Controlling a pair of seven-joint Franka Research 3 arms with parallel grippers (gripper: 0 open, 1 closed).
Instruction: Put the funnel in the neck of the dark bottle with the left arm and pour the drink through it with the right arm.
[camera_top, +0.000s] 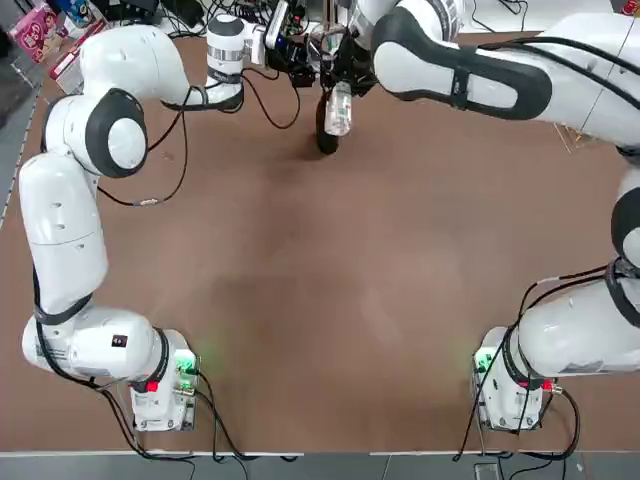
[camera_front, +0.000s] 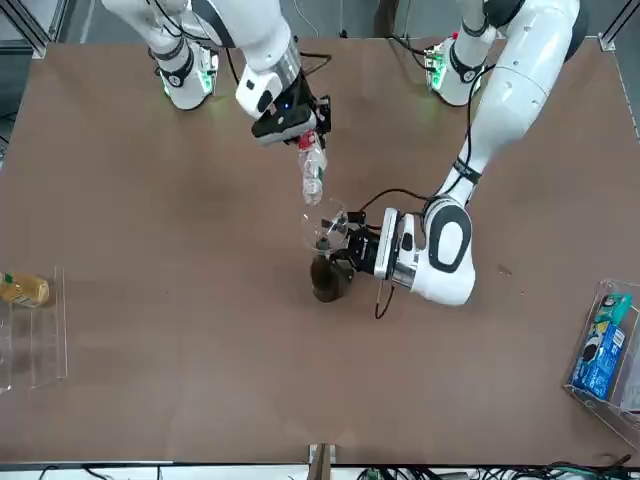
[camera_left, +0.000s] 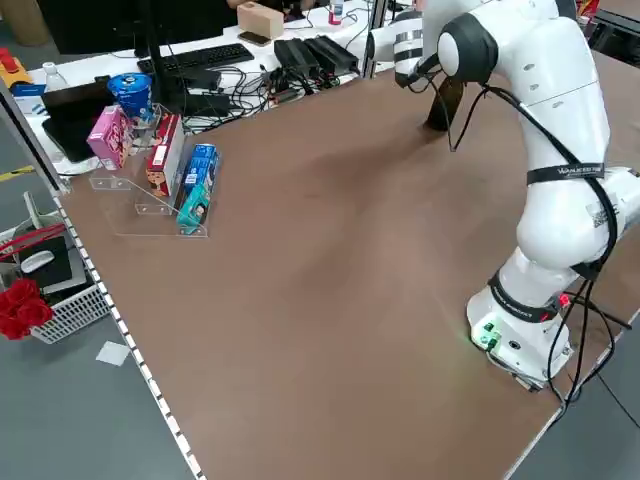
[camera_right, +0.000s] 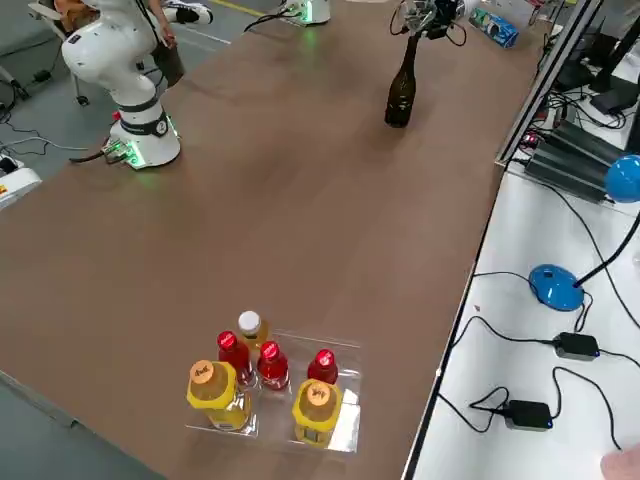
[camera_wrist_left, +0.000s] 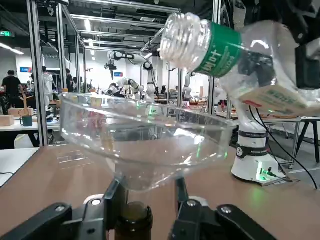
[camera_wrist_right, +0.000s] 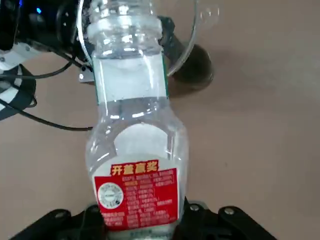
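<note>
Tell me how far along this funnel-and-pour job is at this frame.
Done: the funnel sits in the dark bottle neck, steadied by the left pincer. In hand: the right pincer holds the uncapped drink nearly level over the funnel rim. No liquid stream shows, so the actual pour looks barely begun or about to start. Left: emptying it through the funnel.

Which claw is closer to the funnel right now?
Left. The left claw grips the funnel at its spout; the right claw holds the drink bottle nearly level above it.
</note>
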